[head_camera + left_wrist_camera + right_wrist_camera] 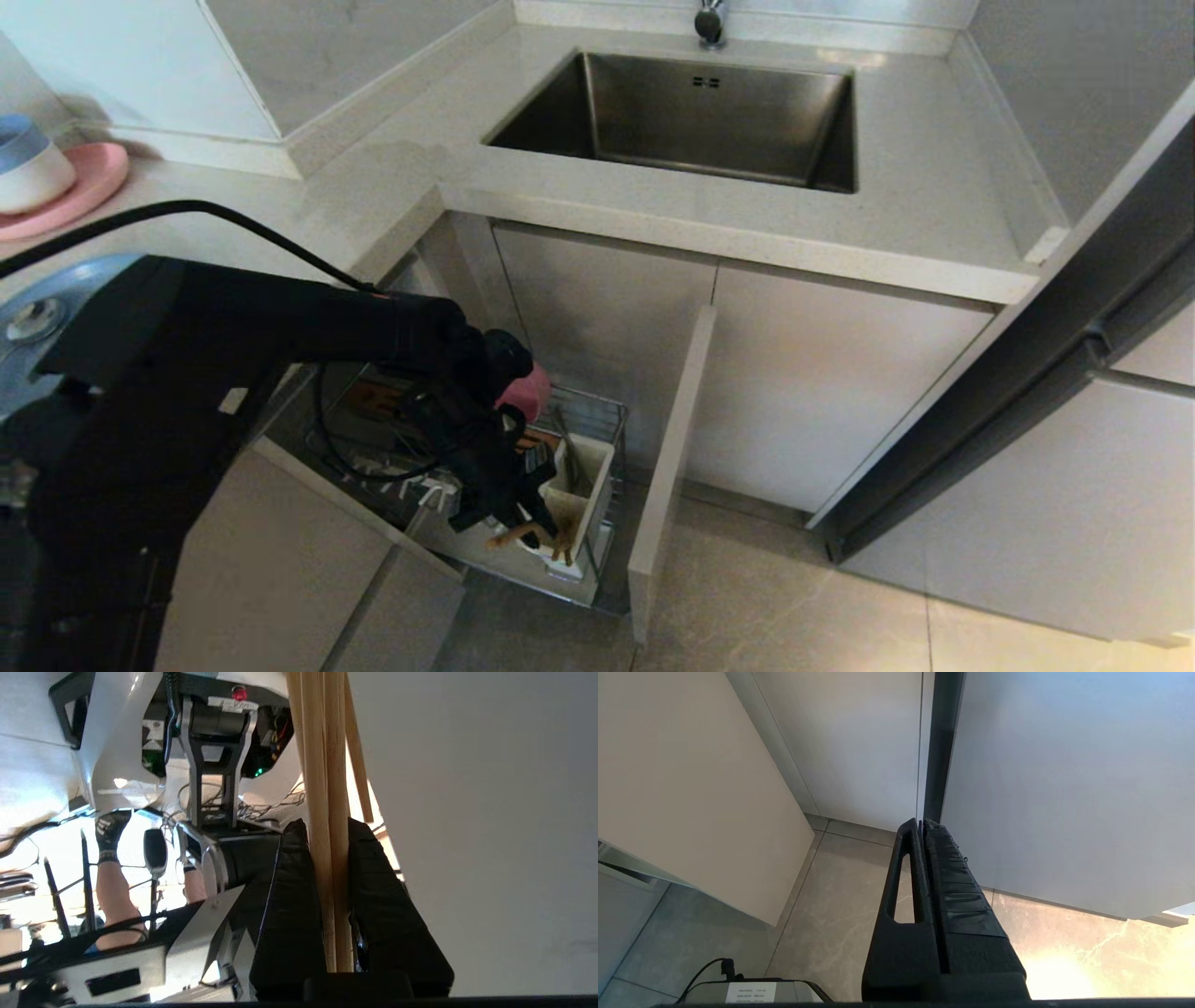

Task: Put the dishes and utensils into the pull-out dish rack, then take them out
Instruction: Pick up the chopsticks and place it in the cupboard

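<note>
You cannot read the small white label on the grey device [752, 993] on the floor [840, 924] in the right wrist view; its print is too fine.

Your left gripper [523, 523] is down over the near end of the pull-out dish rack [597, 439], which stands drawn out of the cabinet under the counter [709, 224]. Its jaws are nearly closed, clamped on the pair of chopsticks [327, 812]: in the left wrist view the two light-wood sticks run side by side between the black fingers [294, 896] and reach well past the tips. In the head view the sticks' lower ends show just beside the white utensil box [583, 485] at the rack's near right corner.

Your right gripper [923, 823] hangs idle by the cabinet fronts, above the floor tiles, with its jaws pressed together and nothing between them.

Just beyond your left wrist, the pink bowl [527, 392] sits in the rack, half hidden by the arm. On the left, the blue plate [47, 299] lies on the counter, partly behind your arm.

Farther back on the left, a blue-and-white bowl [28, 163] stands on a pink plate [89, 187]. Farthest is the steel sink [691, 121].
</note>
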